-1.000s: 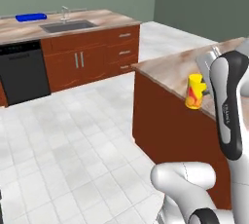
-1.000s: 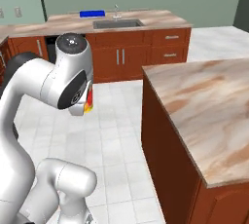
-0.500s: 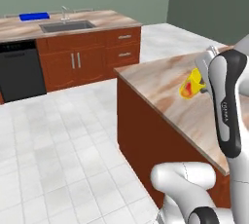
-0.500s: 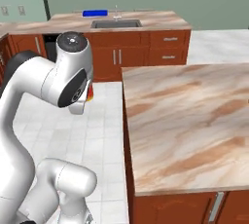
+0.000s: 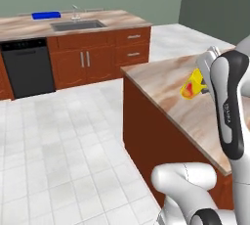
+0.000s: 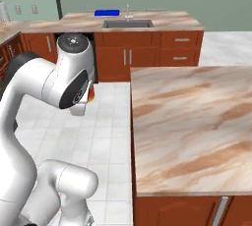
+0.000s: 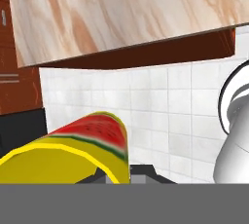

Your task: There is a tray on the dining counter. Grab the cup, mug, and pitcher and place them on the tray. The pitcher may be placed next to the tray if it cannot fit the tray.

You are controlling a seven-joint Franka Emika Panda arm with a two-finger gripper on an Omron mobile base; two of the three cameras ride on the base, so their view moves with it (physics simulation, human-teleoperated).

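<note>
Yellow cup [image 5: 194, 85] clamped in gripper [image 5: 205, 88], carried far from blue tray [image 5: 46, 15].
Tilted sideways; could slip out in transit.

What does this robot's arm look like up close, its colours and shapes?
The arm is glossy white, built of thick rounded tube-like segments. Its joints are dark: a round dark cap with a small centre mark tops one, and a black band runs along a link, with tiny lettering too small to read. No loose cables show.
</note>
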